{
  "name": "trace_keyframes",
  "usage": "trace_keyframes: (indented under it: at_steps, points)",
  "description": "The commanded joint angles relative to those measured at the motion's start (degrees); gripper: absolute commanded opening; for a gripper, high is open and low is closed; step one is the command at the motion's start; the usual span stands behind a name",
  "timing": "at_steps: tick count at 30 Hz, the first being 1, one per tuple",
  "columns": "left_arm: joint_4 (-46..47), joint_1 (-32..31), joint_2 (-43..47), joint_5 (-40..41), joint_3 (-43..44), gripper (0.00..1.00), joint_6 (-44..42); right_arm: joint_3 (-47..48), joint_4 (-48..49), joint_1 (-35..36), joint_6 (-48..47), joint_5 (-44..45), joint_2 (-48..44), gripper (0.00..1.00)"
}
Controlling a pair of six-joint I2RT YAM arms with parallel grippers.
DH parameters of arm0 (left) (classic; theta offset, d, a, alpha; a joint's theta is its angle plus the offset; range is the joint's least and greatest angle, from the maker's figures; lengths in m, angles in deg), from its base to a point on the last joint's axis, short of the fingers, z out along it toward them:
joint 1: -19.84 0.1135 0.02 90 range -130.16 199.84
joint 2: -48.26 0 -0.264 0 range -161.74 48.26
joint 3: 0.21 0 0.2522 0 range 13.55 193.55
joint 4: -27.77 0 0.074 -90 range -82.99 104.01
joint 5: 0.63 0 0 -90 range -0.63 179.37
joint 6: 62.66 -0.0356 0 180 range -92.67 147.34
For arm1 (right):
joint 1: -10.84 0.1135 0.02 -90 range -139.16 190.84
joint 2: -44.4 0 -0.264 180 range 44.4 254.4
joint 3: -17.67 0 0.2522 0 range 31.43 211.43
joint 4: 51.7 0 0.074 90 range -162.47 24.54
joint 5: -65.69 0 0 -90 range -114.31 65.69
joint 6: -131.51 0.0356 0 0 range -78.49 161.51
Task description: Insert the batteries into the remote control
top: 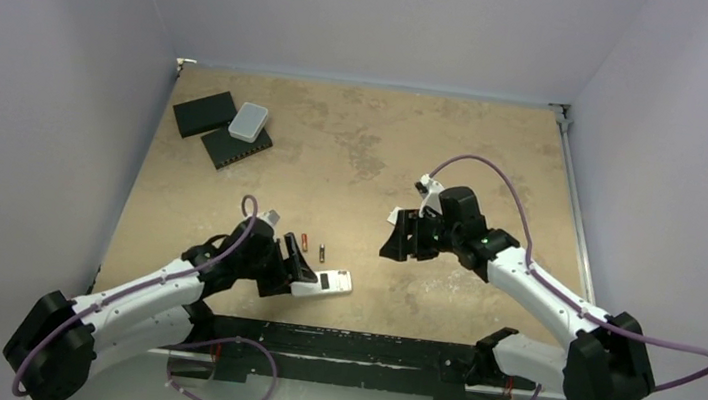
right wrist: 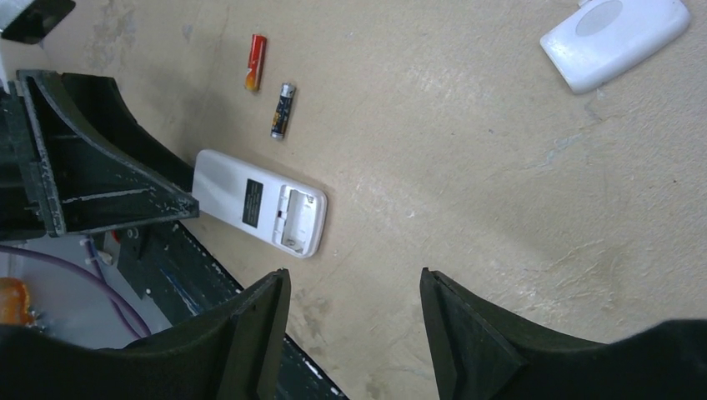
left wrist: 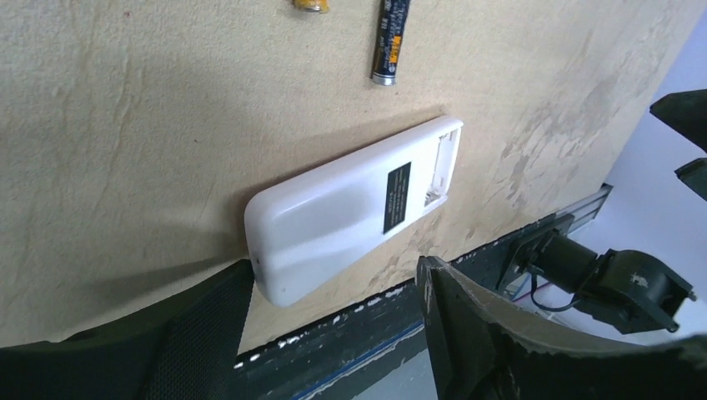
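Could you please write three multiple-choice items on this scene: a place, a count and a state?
1. Where do the reddish-orange battery and the dark battery lie? A) on the table beside the remote B) inside the remote C) on top of the remote
2. How many batteries are in view? A) four B) three C) two
3. The remote's battery compartment is: A) covered B) open and empty C) open and loaded
Key: 1 A, both rest on bare tabletop; 2 C, only those two show; 3 B, no cover, nothing inside.
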Motion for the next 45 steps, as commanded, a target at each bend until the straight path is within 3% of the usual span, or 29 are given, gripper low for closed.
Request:
trace_keyframes:
  at_steps: [1, 9, 14, 17, 19, 25, 28, 29, 38, 45]
  points:
    - [-10.21, -0.35, 1.92, 2.34, 7.02, 0.73, -5.48, 1.73, 0.01, 1.41, -0.68, -0.08, -0.06, 0.66]
    - [-17.65, -0.35, 1.90, 6.92, 15.47, 0.73, -10.60, 1.40, 0.71, 7.00, 1.37, 1.79, 1.32, 0.67]
    - [-15.75, -0.35, -1.33, 7.98, 17.36, 0.64, -14.57, 0.27, 1.64, 9.07, 3.55, 2.20, 0.30, 0.61]
    - [-11.50, -0.35, -2.67, 7.70, 16.73, 0.56, -16.50, -0.83, 2.93, 10.42, 4.87, 1.87, -0.12, 0.49]
    - [-9.23, -0.42, -3.91, 7.51, 16.29, 0.48, -17.64, -1.44, 3.36, 10.81, 5.48, 1.84, 0.04, 0.33]
    - [-4.48, -0.33, -8.36, 6.94, 14.46, 0.21, -19.76, -4.24, 7.06, 12.65, 8.19, 0.45, 1.26, 0.00]
    - [-2.32, -0.31, -9.90, 7.31, 13.27, 0.01, -20.62, -5.64, 10.29, 14.30, 10.08, -0.18, 2.45, 0.00]
    - [-2.01, -0.29, -10.34, 7.77, 13.05, 0.00, -20.73, -5.98, 11.35, 14.88, 10.61, -0.25, 2.96, 0.00]
    - [0.08, -0.28, -13.01, 9.47, 9.93, 0.00, -21.79, -7.51, 21.03, 20.59, 15.61, -1.54, 11.20, 0.00]
    - [4.00, -0.35, -16.66, 9.47, 6.69, 0.00, -21.75, -7.48, 23.33, 22.75, 16.99, 0.83, 15.08, 0.00]
